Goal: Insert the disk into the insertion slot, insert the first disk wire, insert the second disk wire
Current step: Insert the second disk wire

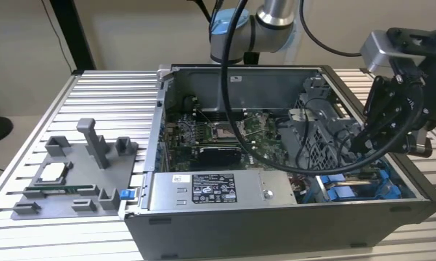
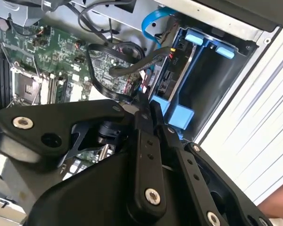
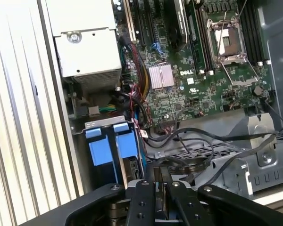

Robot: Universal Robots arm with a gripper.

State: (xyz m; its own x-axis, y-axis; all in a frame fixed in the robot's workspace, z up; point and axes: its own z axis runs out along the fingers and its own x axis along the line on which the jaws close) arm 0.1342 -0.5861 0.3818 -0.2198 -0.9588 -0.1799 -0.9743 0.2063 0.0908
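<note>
My black gripper [image 1: 357,145] hangs over the front corner of the open computer case, on the exterior view's right. Below it lies the insertion slot [image 1: 356,187], a bay with bright blue rails [image 2: 203,80] [image 3: 108,141]. The disk [image 2: 169,77] shows edge-on in that bay, in its blue carrier. One black wire [image 2: 146,59] runs to the disk's connector edge. A second flat black wire [image 2: 96,84] loops from the board and ends at my fingertips. The gripper [image 2: 148,107] [image 3: 160,170] is shut, apparently on that wire's end.
The grey labelled power-supply box [image 1: 210,190] fills the case front beside the bay. The green motherboard [image 1: 210,136] lies in the middle, crossed by loose cables. A grey fixture plate [image 1: 72,174] with posts sits on the slatted table at the exterior view's left.
</note>
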